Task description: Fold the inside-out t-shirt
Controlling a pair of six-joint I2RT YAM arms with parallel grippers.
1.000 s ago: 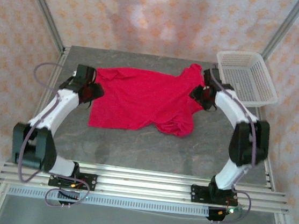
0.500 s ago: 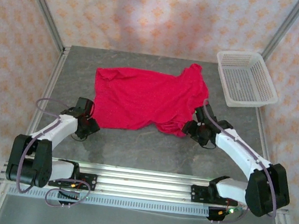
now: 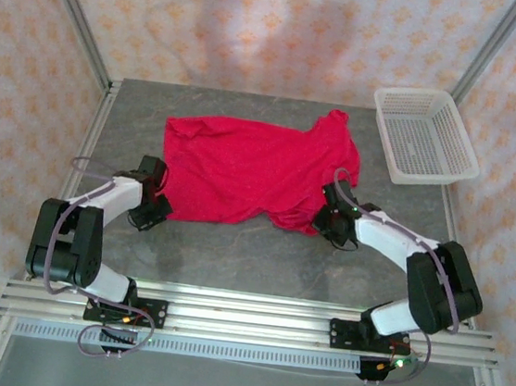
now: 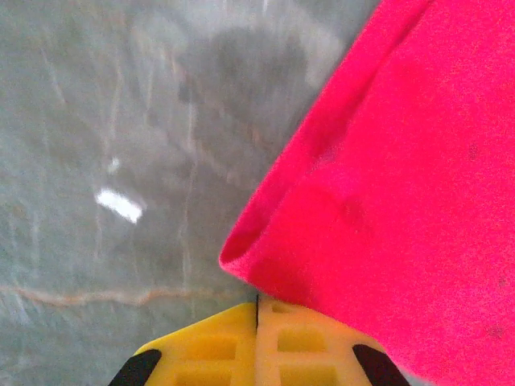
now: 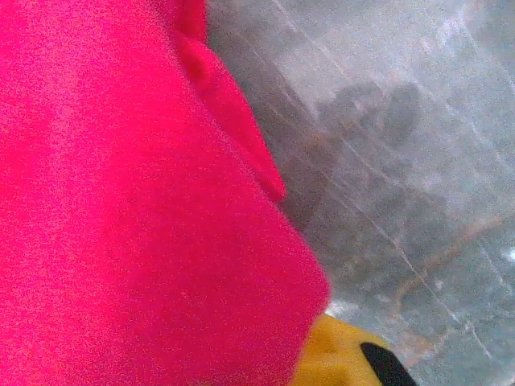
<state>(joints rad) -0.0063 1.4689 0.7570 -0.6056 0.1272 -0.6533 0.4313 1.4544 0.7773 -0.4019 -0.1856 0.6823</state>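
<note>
**A:** What lies nearest?

**B:** A ribbed aluminium rail (image 3: 244,314) runs along the near edge, with both arm bases bolted on it. Looped cables hang at each base, and a small green light (image 3: 397,363) shows at the right one.

**A:** And the pincers?

**B:** Both are low on the grey marbled table (image 3: 232,255). The left gripper (image 3: 150,207) is at the near left corner of the t-shirt (image 3: 251,169). In its wrist view the yellow fingers (image 4: 213,350) are pressed together, and a folded red edge lies over the right one. I cannot tell whether any cloth is nipped between them.

**A:** The right one?

**B:** The right gripper (image 3: 331,222) sits at the near right corner, against a bunched lump of cloth. The cloth covers nearly all of it in the wrist view, leaving one yellow finger (image 5: 330,362) poking out. It is pressed together too, but I cannot tell whether it is pinching anything.

**A:** Where is the shirt itself?

**B:** Mid-table, between the two arms, spread out but wrinkled. One sleeve reaches towards the far right.

**A:** Anything beyond it?

**B:** A white lattice basket (image 3: 447,168) stands at the far right corner, apart from the shirt, with its mesh floor in plain sight. Behind everything hangs a pale curtain (image 3: 258,25) with an orange pattern, between metal frame posts.
</note>
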